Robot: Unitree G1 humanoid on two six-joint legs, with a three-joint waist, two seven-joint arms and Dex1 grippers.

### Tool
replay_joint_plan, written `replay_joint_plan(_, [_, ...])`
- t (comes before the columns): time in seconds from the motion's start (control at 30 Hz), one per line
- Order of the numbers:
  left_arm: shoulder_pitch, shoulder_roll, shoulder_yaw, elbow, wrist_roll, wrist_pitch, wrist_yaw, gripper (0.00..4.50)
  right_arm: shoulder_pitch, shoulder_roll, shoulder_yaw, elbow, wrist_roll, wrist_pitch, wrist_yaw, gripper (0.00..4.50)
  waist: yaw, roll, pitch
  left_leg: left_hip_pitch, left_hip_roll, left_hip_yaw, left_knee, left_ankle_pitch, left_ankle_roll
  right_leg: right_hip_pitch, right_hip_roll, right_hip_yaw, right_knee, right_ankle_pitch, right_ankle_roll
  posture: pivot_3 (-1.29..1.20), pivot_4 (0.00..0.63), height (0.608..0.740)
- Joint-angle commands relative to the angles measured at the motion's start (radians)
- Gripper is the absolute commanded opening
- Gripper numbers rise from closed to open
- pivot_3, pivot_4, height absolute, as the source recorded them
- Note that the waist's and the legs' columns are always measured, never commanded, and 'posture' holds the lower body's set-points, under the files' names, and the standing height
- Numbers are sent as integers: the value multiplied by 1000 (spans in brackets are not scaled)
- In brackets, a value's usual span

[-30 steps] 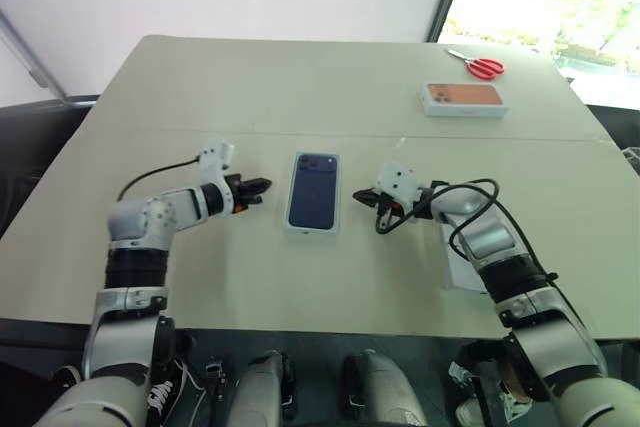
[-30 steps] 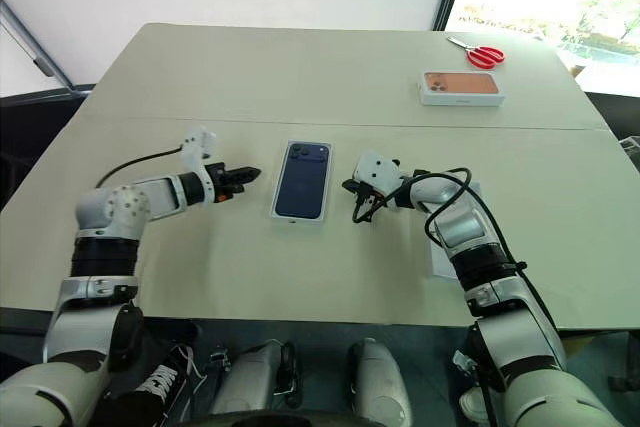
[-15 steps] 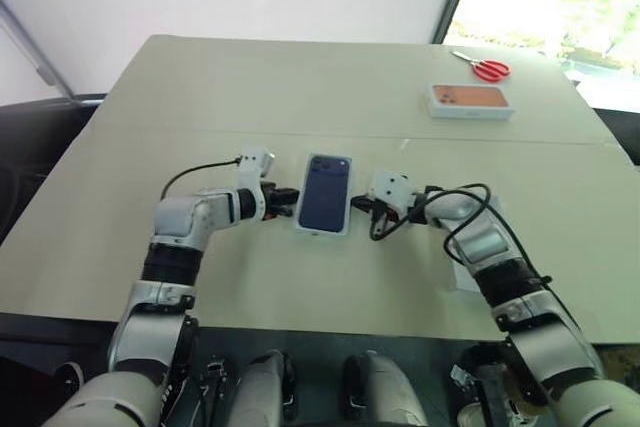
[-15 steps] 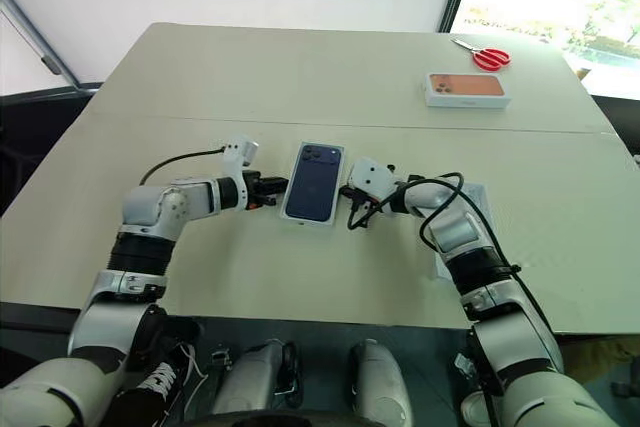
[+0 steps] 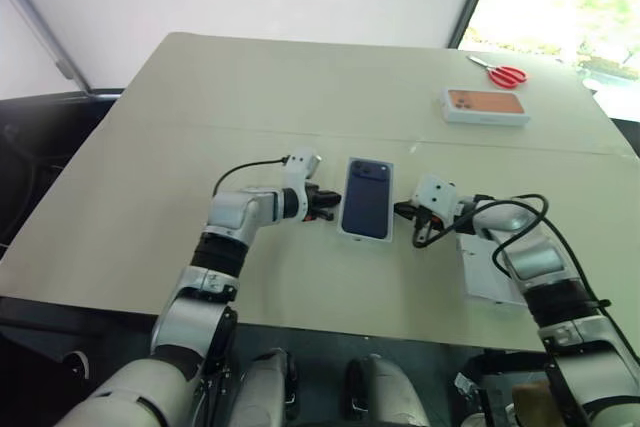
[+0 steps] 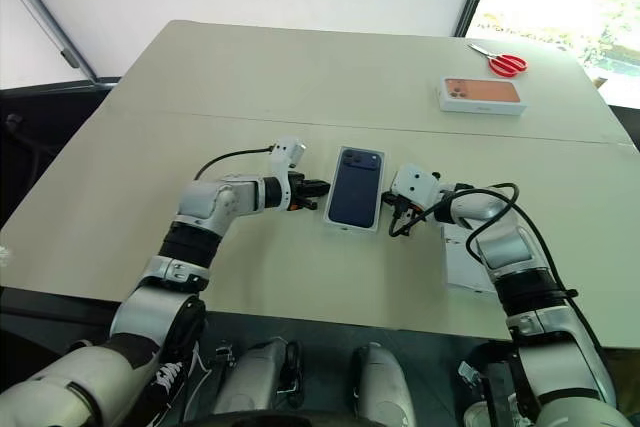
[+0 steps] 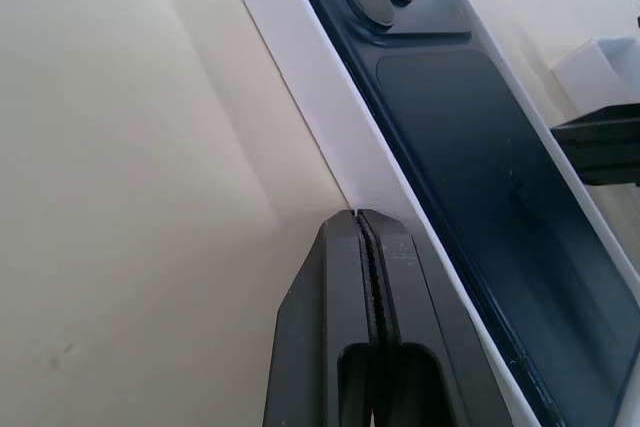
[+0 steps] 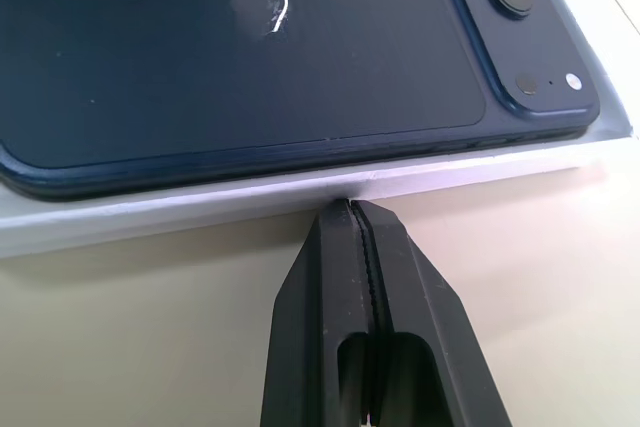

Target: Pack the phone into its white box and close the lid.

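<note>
Box with blue phone: the white box (image 5: pixel 367 199) lies flat on the tabletop (image 5: pixel 300 87), roughly midway between its side edges and nearer the near edge than the far one. From its top I'd judge this to be the open base with no lid on; I can see the phone itself.
Long axis: runs from the near edge towards the far edge, camera cluster at the far end.
Left gripper: the left gripper (image 5: pixel 325 201) has its fingers (image 7: pixel 365 247) pressed together, holding nothing, tips right at the box's left long side. Touching or a hair short, I can't tell.
Right gripper: the right gripper (image 5: pixel 402 211) has its fingers (image 8: pixel 350 237) together too, empty, tips at the right long side.
Key relation: the box sits between the two fingertips, each pointing square at a long wall. Both arms are about equally near.
Judgement: looks like a two-sided nudge to shift the open box to the right.
Since a second ago: the left arm has closed in from off the left side, and the right, already close, has moved right as the box has; the left has travelled further.
Elsewhere: orange-pictured box (image 5: pixel 487 105) and red scissors (image 5: pixel 508 74) near the far right corner, the hollow white lid (image 5: pixel 492 267) by the right forearm.
</note>
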Motion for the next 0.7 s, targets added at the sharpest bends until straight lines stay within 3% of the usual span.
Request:
replay_joint_plan(0.03, [-28,-102,-85,48,5,-22,-56,67,15,-29,-19,5,5,-12,3,0,2,0,0,0,0,0,1,-1,1,0,0,0,0,0,0,0,150,740])
replay_joint_plan(0.27, [-85,-183,-83,149,54,-83,-72,67,39,-96,-56,35,13,-45,21,0,2,0,0,-2,-6,-1,6,-6,9,3,-8,-1,-3,-1,-1,0,150,740])
replay_joint_plan(0.7, [-178,-210,-35,284,86,-166,-87,67,18,-126,-47,68,-8,-62,60,0,-1,0,0,-2,-7,-1,7,-7,10,3,-9,-1,-4,0,1,0,150,740])
